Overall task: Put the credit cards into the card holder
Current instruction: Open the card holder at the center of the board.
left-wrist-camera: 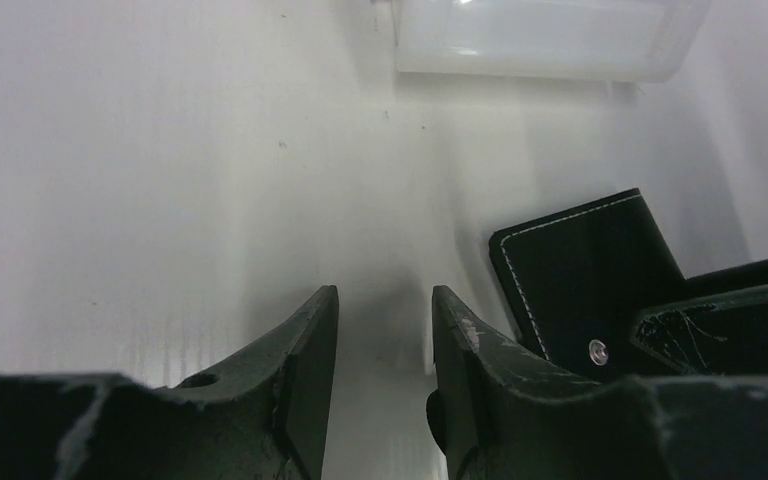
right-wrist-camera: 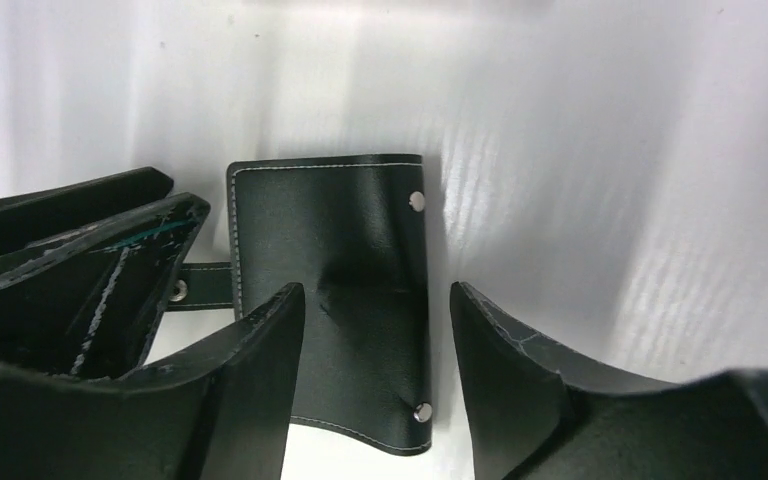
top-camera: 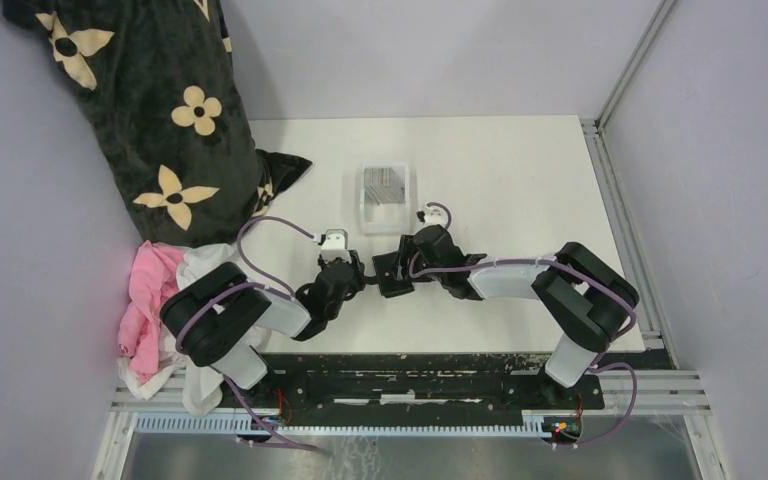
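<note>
The table (top-camera: 520,180) carries everything, and I have both arms bent inward over its middle, toward the near edge, because the work sits there. The tray (top-camera: 384,222) stands just beyond my grippers, nearer the table's centre, with the grey cards (top-camera: 384,185) standing on edge in it, none taken out. My right gripper (right-wrist-camera: 375,295) hangs low over the holder (right-wrist-camera: 330,230) with its jaws wide apart and nothing gripped. Whether a jaw touches the leather I cannot tell, but I judge it is placed to pin or take the holder. My left gripper (left-wrist-camera: 382,300) is just beside the holder, jaws parted by a moderate gap and empty, with bare table between them. I think it waits there for the tab (right-wrist-camera: 205,285), which sticks out toward it. The holder lies flat between the two grippers, black outer face up and slots hidden, so I take it that opening comes before any card goes in. Its long axis runs along my right gripper's reach, away from that wrist. Two studs (right-wrist-camera: 417,200) line the edge opposite the tab. From above it is too covered to read its heading against the table's edges.
</note>
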You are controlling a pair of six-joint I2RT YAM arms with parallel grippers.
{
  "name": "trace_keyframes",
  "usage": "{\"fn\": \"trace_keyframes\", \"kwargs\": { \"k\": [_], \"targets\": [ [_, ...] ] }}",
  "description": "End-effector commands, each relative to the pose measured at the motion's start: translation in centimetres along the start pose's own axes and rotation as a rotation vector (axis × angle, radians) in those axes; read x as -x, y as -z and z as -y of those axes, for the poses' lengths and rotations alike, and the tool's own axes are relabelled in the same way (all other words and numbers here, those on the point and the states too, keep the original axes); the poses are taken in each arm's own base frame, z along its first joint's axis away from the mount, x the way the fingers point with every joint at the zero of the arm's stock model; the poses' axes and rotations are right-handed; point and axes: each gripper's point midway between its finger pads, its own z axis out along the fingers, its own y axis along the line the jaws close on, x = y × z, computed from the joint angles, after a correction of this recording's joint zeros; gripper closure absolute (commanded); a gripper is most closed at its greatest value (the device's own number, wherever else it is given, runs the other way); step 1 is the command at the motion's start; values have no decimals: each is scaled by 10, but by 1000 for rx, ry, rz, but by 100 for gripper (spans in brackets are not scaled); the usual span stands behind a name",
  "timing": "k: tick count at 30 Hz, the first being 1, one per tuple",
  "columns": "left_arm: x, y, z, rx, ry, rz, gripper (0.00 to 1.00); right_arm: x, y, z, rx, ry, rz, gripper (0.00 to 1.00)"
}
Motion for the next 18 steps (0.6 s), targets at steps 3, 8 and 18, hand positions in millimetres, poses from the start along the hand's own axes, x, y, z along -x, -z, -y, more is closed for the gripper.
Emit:
{"fn": "trace_keyframes", "kwargs": {
  "k": [3,8,18],
  "targets": [
    [-5,6,27,-105,14,-31,54,1,19,30,-216,214,-42,36],
    [-8,12,26,-118,32,-32,55,3,27,16,-263,326,-23,35],
    [-11,25,16,-111,98,-20,57,12,45,-25,-309,461,65,34]
  ]
}}
